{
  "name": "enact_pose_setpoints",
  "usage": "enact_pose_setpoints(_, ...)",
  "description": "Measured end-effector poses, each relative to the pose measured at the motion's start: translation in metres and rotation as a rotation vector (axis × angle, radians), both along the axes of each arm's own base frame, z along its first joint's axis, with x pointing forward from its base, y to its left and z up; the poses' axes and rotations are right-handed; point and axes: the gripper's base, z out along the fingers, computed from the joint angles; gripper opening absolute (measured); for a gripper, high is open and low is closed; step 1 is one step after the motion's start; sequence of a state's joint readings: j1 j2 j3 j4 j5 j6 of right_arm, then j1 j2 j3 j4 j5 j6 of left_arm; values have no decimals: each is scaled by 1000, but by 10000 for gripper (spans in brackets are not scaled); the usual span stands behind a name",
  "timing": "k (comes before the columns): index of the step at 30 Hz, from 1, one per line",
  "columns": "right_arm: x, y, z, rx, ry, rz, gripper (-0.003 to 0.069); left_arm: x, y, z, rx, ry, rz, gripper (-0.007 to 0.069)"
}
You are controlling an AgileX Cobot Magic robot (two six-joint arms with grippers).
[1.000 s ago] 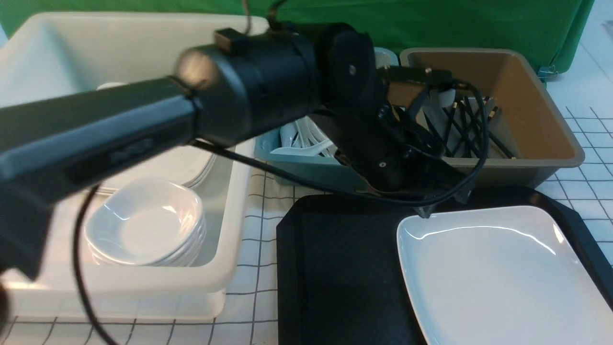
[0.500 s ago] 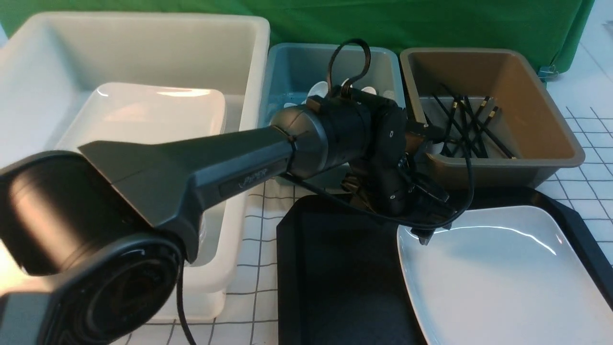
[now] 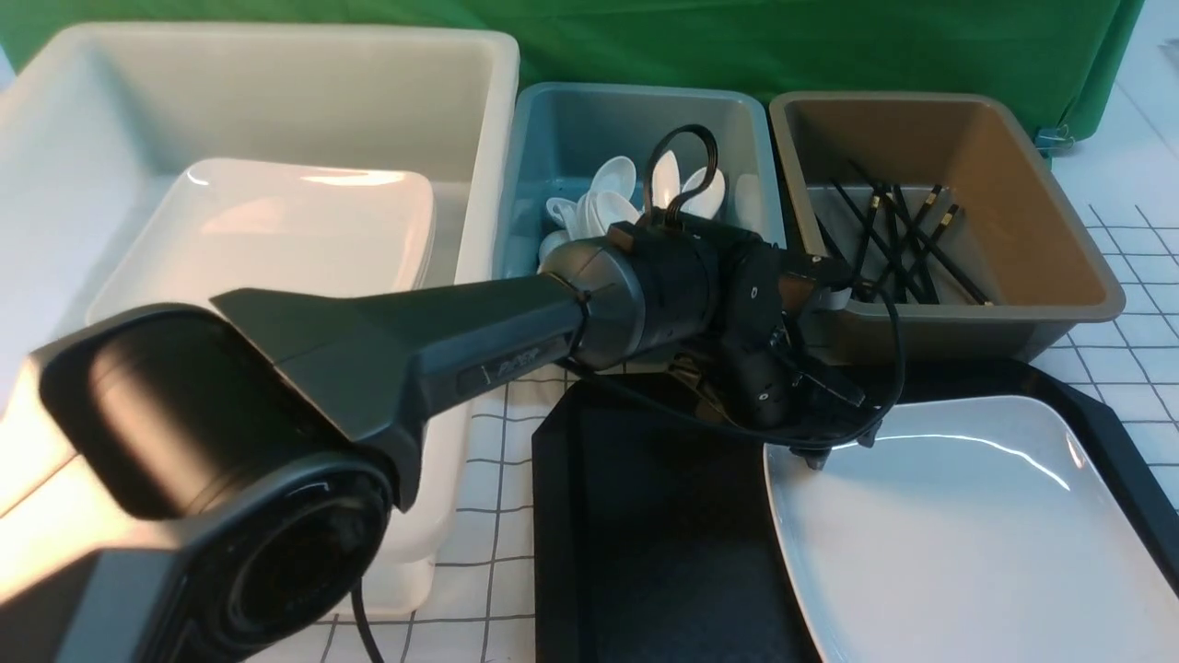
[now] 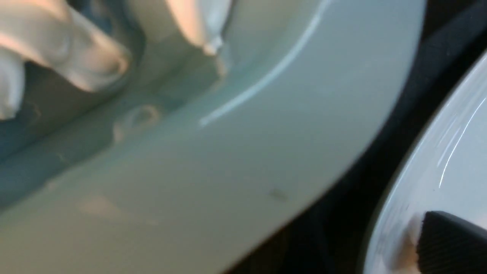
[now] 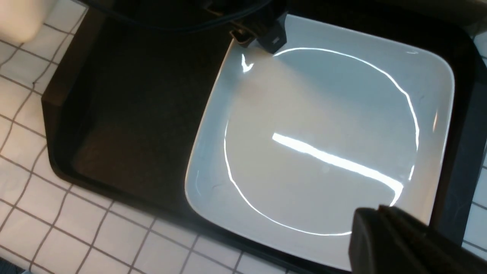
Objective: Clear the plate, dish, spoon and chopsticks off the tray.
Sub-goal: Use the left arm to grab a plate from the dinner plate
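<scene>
While plate (image 3: 967, 534) lies on tray (image 3: 645, 516), left hand (image 3: 840, 448), spread, straddles its far-left corner rim.

Glossy white plate (image 3: 958, 534), seemingly flat, on black tray (image 3: 645, 516)

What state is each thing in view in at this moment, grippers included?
plate, flat on the tray's right half.
tray, holds only the plate.
left gripper, jaws astride the plate's far left corner; grip unclear.
right gripper, shut, empty.
white tub, holds stacked plates.
teal tub, holds spoons.
brown tub, holds chopsticks.
</scene>
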State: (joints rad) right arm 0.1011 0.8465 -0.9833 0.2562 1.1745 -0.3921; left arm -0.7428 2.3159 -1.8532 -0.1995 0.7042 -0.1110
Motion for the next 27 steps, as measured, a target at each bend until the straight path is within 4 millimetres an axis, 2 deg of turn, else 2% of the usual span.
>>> enact_pose_setpoints(2, 0, 0, 0, 0, 0, 0, 8, 0, -1, 0, -7, 16, 5, 263)
enact_pose_setpoints(5, 0, 0, 0, 2, -4, -1, 8, -2, 0, 2, -14, 49, 19, 197)
enact_pose_setpoints(8, 1, 0, 0, 3, -7, 0, 8, -4, 2, 4, -4, 64, 14, 197)
enact_pose_setpoints(12, 1, 0, 0, 2, -10, 0, 8, -8, 5, 20, 7, 65, -11, 173)
enact_pose_setpoints(16, 1, 0, 0, 2, -10, 1, 8, -16, 10, 55, -6, 30, -54, 113)
enact_pose_setpoints(17, 1, 0, 0, 2, -10, 1, 8, -21, 14, 78, -23, 0, -74, 81)
enact_pose_setpoints(18, 1, 0, 0, 2, -11, 0, 8, -23, 16, 91, -34, -18, -81, 65)
enact_pose_setpoints(19, 1, 0, 0, 2, -11, 0, 8, -24, 17, 93, -35, -23, -85, 59)
enact_pose_setpoints(21, 1, 1, 2, 14, -16, 2, 8, -30, 23, 119, -51, -70, -105, 39)
enact_pose_setpoints(27, -1, 5, 25, 70, -84, 16, 8, -42, 36, 159, -73, -140, -126, 27)
